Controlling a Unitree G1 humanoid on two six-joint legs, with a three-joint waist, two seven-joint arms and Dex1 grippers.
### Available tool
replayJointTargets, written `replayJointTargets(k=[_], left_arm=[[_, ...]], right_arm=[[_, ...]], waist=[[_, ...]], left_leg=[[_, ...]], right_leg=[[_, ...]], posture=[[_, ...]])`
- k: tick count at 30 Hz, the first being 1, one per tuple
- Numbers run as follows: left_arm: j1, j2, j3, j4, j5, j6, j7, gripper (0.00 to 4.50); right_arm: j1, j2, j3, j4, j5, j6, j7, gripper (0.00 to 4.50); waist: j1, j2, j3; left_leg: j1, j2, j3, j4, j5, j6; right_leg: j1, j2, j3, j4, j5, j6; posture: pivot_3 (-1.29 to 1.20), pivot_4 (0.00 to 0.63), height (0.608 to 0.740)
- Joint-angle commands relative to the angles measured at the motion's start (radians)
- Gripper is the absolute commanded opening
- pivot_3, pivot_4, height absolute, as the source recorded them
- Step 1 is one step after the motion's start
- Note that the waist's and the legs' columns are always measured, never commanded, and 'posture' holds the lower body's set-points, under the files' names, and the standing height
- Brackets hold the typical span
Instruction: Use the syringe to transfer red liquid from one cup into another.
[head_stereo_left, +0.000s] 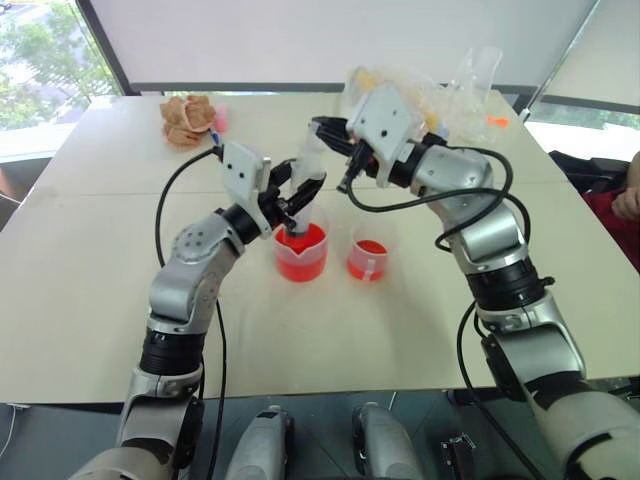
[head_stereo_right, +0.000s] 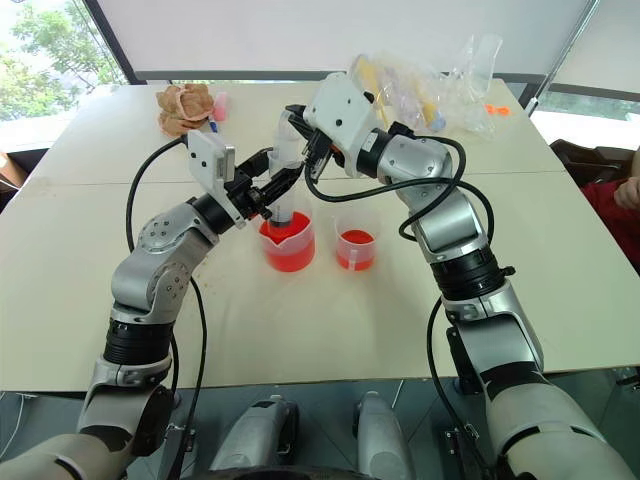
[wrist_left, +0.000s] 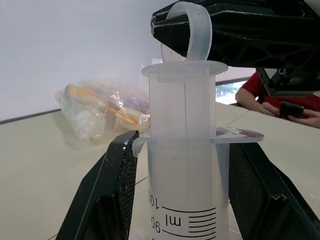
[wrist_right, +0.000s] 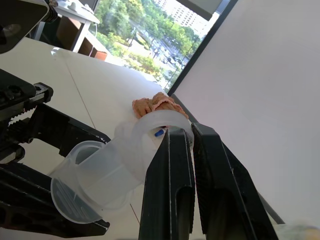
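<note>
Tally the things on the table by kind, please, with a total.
Cups with red liquid: 2, beaker and smaller cup
Syringe: 1
Bagged tools bundle: 1
Tan crumpled thing: 1
Small pink thing: 1
Small orange thing: 1
Total: 7

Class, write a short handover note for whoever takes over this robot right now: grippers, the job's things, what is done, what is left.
Left gripper: shut on the syringe barrel, held upright with its tip in the beaker.
Right gripper: shut on the plunger ring at the top.
Smaller cup stands beside the beaker; both hold red liquid.
Done: syringe gripped and dipped.
Left: draw the plunger up, move to the smaller cup, empty it.
</note>
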Motion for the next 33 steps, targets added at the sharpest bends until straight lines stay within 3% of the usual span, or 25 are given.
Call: replayJointTargets(k=[1, 3, 9, 17, 23, 33], left_arm=[[0.011, 0.003, -0.024, -0.022, -0.005, -0.005, -0.024, 2.05], [0.002, 0.000, -0.019, -0.020, -0.008, -0.004, -0.020, 2.05], [-0.018, -0.012, 0.003, -0.010, -0.022, -0.001, -0.002, 2.05], [-0.056, -0.004, 0.041, 0.007, -0.040, 0.012, 0.024, 2.05], [-0.122, 0.003, 0.052, 0.014, -0.069, 0.034, 0.020, 2.05], [-0.352, -0.116, 0.027, 0.089, -0.143, 0.029, -0.005, 2.05]], right_arm=[[-0.064, -0.031, -0.139, 0.012, -0.014, -0.003, -0.094, 0.34], [-0.059, -0.031, -0.141, 0.006, 0.001, 0.003, -0.083, 1.01], [-0.010, -0.055, -0.148, -0.045, 0.004, 0.014, -0.040, 4.17], [0.155, -0.154, -0.404, -0.249, 0.306, 0.224, 0.033, 4.17], [0.181, -0.202, -0.468, -0.274, 0.314, 0.279, -0.023, 4.17], [0.150, -0.318, -0.516, -0.252, 0.294, 0.254, -0.047, 4.17]], waist=[[0.000, 0.000, 0.000], [0.002, 0.000, 0.000], [0.001, 0.000, 0.000], [0.005, 0.000, 0.000], [0.000, 0.000, 0.000], [0.006, 0.000, 0.001]], left_leg=[[0.000, 0.000, 0.000, 0.000, 0.000, 0.000], [0.000, 0.000, 0.000, 0.000, 0.000, 0.000], [0.000, 0.000, 0.000, 0.000, 0.000, 0.000], [-0.001, 0.000, -0.001, 0.000, 0.000, 0.001], [0.001, 0.001, 0.000, -0.001, 0.000, 0.000], [-0.001, 0.000, 0.001, -0.001, -0.001, 0.002]], right_leg=[[0.000, 0.000, 0.000, 0.000, 0.000, 0.000], [0.000, 0.000, 0.000, 0.000, 0.000, 0.000], [0.000, 0.000, 0.000, 0.000, 0.000, 0.000], [0.001, -0.001, 0.000, -0.001, 0.000, 0.000], [0.001, 0.001, 0.000, 0.000, 0.000, 0.000], [0.002, 0.000, 0.000, -0.007, 0.000, 0.000]], posture=[[0.00, 0.150, 0.740], [0.00, 0.150, 0.740], [0.00, 0.150, 0.740], [0.00, 0.150, 0.740], [0.00, 0.150, 0.740], [0.00, 0.150, 0.740]])
